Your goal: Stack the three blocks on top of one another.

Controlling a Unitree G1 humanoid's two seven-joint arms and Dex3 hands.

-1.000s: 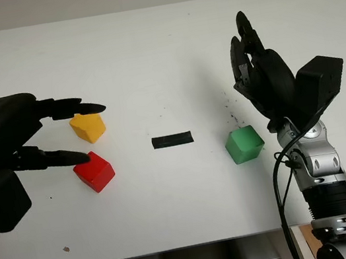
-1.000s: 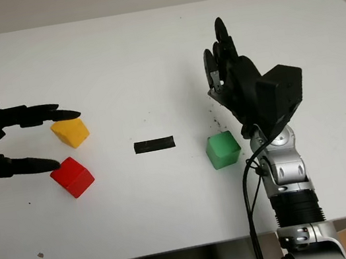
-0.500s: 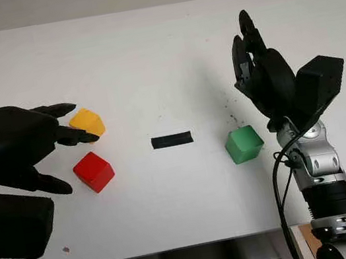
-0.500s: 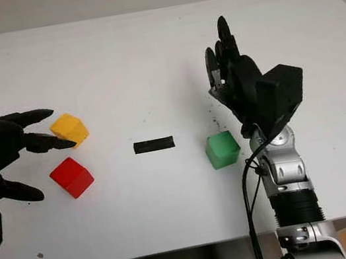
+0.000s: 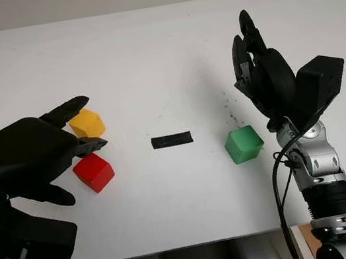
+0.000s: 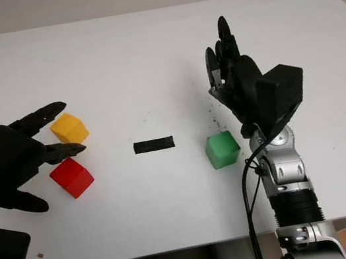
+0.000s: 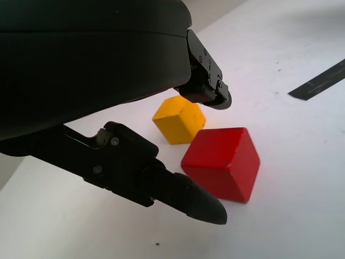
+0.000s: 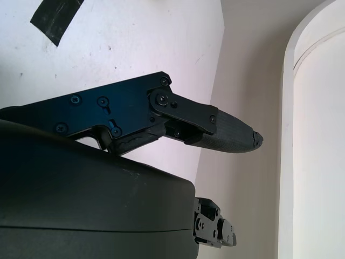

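No block is stacked yet. The red block and yellow block sit at the frame's left, the green block right of centre. The left hand hovers beside red and yellow, fingers wide, holding nothing. The right hand, open, stands above green.

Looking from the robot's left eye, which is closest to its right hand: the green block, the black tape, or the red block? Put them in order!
From the right hand:
1. Green block, just below it.
2. Black tape, mid-table.
3. Red block, far across, by the left hand.
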